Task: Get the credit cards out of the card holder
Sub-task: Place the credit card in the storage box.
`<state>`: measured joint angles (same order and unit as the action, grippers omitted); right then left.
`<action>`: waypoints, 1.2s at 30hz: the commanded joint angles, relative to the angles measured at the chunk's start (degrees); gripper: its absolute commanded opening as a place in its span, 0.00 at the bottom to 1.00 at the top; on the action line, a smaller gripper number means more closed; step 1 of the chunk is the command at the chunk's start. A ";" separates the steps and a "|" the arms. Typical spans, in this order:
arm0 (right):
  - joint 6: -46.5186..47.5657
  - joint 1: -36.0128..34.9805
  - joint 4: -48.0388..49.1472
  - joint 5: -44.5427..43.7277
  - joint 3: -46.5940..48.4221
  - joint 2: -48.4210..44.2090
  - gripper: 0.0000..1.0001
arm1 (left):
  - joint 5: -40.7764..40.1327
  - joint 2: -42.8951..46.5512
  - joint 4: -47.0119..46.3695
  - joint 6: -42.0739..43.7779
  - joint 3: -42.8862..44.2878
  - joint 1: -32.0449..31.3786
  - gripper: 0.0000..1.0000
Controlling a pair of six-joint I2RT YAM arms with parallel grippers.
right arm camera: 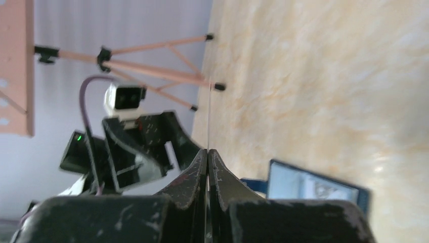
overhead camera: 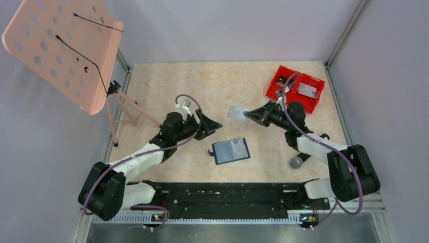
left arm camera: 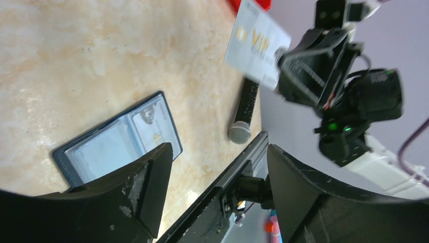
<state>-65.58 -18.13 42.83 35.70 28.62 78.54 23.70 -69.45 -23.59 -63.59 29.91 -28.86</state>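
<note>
The navy card holder [overhead camera: 230, 150] lies open on the table, pale inner faces up, and one card [left arm camera: 152, 127] shows in a pocket. My right gripper [overhead camera: 251, 116] is shut on a pale credit card [overhead camera: 237, 112] marked VIP [left arm camera: 257, 43], held in the air above the table behind the holder. In the right wrist view that credit card [right arm camera: 208, 116] shows edge-on as a thin line between the closed fingers of the right gripper [right arm camera: 208, 151]. My left gripper [overhead camera: 211, 126] hovers just left of the holder, open and empty [left arm camera: 217, 152].
A red two-compartment bin [overhead camera: 296, 87] stands at the back right. A grey ball on a black handle [overhead camera: 296, 162] lies by the right arm. A pink perforated music stand [overhead camera: 63, 50] on a tripod [right arm camera: 152, 66] stands at the far left.
</note>
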 commanded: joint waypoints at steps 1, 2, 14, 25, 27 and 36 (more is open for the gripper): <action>16.69 6.82 -26.39 -1.11 10.32 -4.75 0.00 | -0.01 4.20 10.11 8.47 3.36 0.05 0.74; 19.59 8.04 -32.11 -3.32 12.76 -5.26 0.00 | -0.53 4.76 12.97 10.34 4.28 0.05 0.74; 41.50 20.00 -70.90 -36.00 45.16 3.91 0.00 | -8.48 8.85 47.77 33.35 21.78 0.17 0.73; 46.88 24.28 -77.07 -40.81 56.47 19.40 0.00 | -19.50 14.93 59.22 42.63 28.09 0.17 0.73; 46.71 25.31 -77.04 -40.19 56.93 20.84 0.00 | -22.89 17.43 58.12 43.03 26.37 0.16 0.72; 47.67 27.61 -77.98 -39.48 60.05 25.97 0.00 | -29.03 24.51 55.84 43.30 23.28 0.18 0.72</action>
<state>-19.62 9.04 -34.37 -3.20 84.86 101.71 -0.78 -46.89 33.91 -21.67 53.71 -28.86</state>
